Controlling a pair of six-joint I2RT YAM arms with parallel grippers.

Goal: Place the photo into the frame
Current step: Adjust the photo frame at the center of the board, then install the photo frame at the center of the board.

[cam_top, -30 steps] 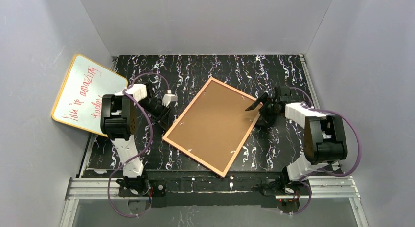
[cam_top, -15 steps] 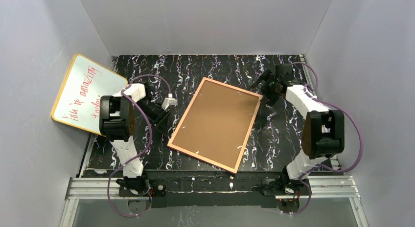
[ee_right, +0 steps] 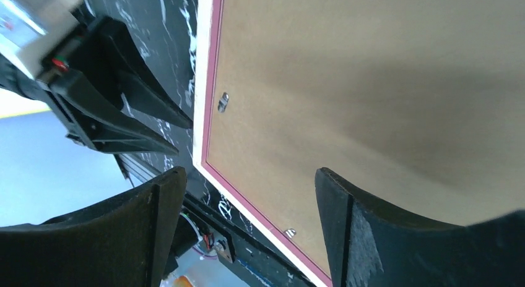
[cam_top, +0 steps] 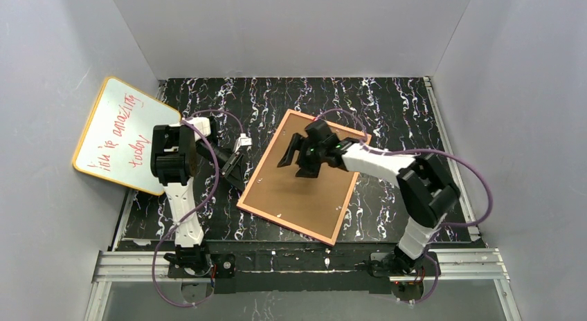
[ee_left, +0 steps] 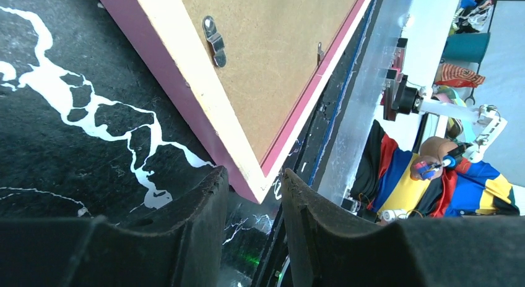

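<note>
Lying face down on the black white-veined counter [cam_top: 394, 99], the thin pink rectangular picture frame [cam_top: 286, 225] sits near the middle, turned at an angle to the counter's edges. Its reverse faces up: pale wooden rim, with a brown cardboard backing board [cam_top: 304, 200] filling the opening. Small metal turn clips [ee_left: 213, 39] sit along the inner edge of the rim.

Right gripper [cam_top: 294, 166]: over the far half of the backing board, jaws wide apart, nothing between them. The right wrist view shows board, rim, a metal clip and some counter between the two black fingers [ee_right: 164, 237]. It casts a shadow on the board below it; it does not touch.

Left gripper [cam_top: 234, 174]: low at the frame's left edge, close to the near-left corner. Jaws a little apart. In the left wrist view that corner of the frame points into the gap between the fingertips [ee_left: 210, 194]; contact with the rim cannot be judged.

Yellow-rimmed whiteboard with red writing [cam_top: 118, 134]: at the far left, partly off the counter, against the wall.
</note>
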